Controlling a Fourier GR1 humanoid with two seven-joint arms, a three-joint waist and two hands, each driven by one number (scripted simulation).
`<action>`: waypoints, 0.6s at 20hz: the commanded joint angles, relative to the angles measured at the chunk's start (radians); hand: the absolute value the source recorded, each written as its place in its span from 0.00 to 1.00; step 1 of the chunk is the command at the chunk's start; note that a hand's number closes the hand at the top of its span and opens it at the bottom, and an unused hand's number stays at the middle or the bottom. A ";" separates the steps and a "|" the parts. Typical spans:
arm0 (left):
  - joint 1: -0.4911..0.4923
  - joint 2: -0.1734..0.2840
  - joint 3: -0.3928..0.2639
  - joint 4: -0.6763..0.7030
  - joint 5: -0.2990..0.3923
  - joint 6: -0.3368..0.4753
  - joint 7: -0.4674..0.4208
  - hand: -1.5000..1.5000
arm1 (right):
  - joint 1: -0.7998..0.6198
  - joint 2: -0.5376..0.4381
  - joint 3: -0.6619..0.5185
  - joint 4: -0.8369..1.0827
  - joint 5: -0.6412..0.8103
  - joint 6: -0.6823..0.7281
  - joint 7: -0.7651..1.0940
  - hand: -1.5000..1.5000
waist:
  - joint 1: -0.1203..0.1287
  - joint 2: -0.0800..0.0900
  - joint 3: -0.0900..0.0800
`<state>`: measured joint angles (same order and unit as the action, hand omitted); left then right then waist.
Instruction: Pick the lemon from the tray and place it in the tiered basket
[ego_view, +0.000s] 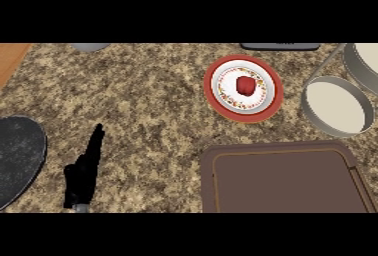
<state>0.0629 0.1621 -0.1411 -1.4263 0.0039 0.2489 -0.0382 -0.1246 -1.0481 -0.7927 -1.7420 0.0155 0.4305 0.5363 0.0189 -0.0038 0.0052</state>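
Left hand: black hand near the front edge of the speckled brown stone worktop, toward its left end; fingers straight and pointing away, open, holding nothing.
Dark plate: round charcoal plate at the worktop's left edge, just left of the hand, partly cut off.
Red plate: round plate with a red rim and a patterned white centre, right of the worktop's middle; a small red food item lies on it.
Tray: brown rectangular tray with rounded corners at the front edge, toward the right; its visible surface shows no fruit.
Tiered basket: grey metal-ringed tiered basket with pale round tiers near the right edge; the lower tier shows nothing inside, the upper is mostly cut off.
Right hand: not in view.
Lemon: nowhere visible, neither on the tray nor in the basket, so I cannot describe its look or place.
Progress: cannot be judged; no grasp or placement shows.
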 joint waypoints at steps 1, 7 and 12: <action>-0.005 -0.027 -0.024 0.011 -0.021 0.024 0.090 0.50 | -0.133 -0.106 0.109 0.143 0.010 -0.024 0.045 1.00 | 0.011 0.010 -0.006; 0.031 -0.033 -0.040 -0.017 -0.021 -0.003 0.090 0.50 | -0.260 -0.023 0.332 0.264 0.114 -0.145 -0.052 1.00 | 0.019 0.011 -0.005; 0.037 -0.033 -0.029 0.005 -0.022 -0.014 0.056 0.50 | -0.356 -0.014 0.442 0.427 0.186 -0.144 -0.166 1.00 | 0.014 0.010 -0.005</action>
<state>0.0453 0.1453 -0.1463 -1.4321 -0.0167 0.2421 -0.0075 -0.4217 -1.0674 -0.4237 -1.4355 0.1440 0.3007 0.4599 0.0351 0.0014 0.0046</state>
